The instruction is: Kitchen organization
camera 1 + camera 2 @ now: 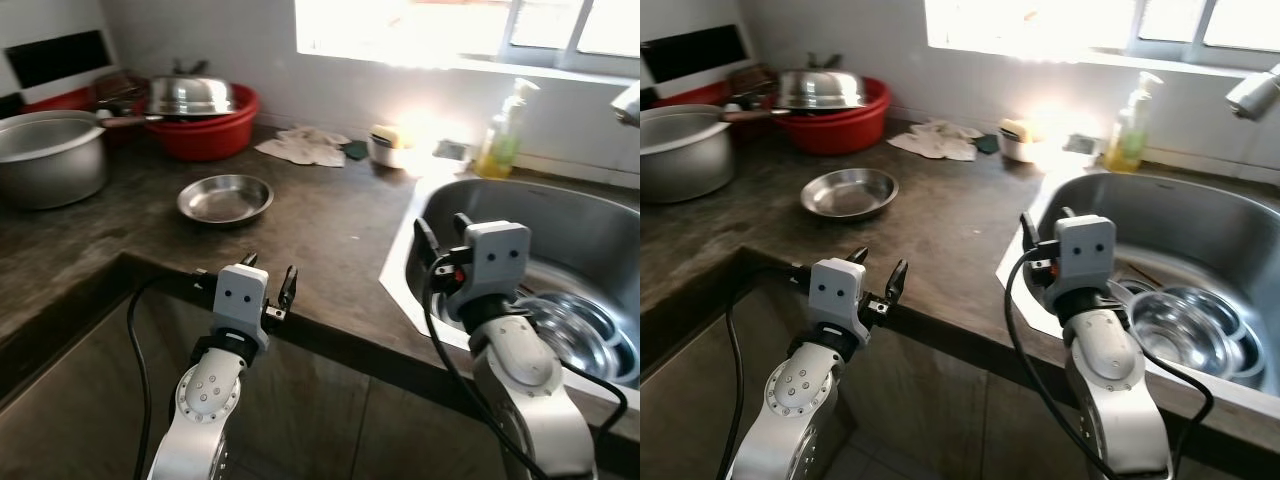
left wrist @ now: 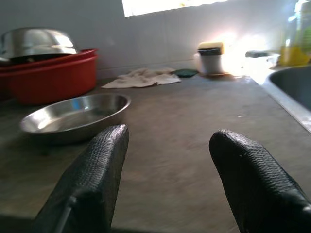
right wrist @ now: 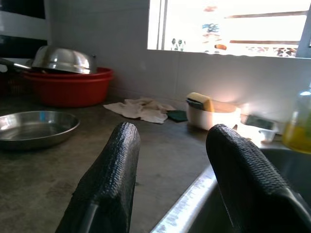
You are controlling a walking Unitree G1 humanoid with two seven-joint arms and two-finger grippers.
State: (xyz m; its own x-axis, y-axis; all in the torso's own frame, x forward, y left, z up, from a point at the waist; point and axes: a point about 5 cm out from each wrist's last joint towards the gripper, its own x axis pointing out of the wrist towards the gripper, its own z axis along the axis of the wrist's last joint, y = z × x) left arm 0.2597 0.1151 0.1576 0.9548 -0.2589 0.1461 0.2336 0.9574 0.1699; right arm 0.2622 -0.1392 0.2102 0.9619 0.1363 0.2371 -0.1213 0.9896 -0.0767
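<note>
A shallow steel dish [image 1: 225,198] lies alone on the dark stone counter [image 1: 330,230]. My left gripper [image 1: 270,272] hovers open at the counter's front edge, short of the dish, with nothing between its fingers [image 2: 104,145]. My right gripper [image 1: 443,232] stands open over the sink's [image 1: 560,215] near left rim, also holding nothing. A steel bowl [image 1: 580,330] sits inside the sink. At the back left, a red basin [image 1: 205,125] carries a steel lid [image 1: 190,95].
A large aluminium pot [image 1: 45,155] stands at the far left. A crumpled cloth [image 1: 303,145], a white cup with a sponge [image 1: 385,145] and a yellow soap bottle [image 1: 503,135] line the back wall below the window. The faucet [image 1: 628,100] is at the right edge.
</note>
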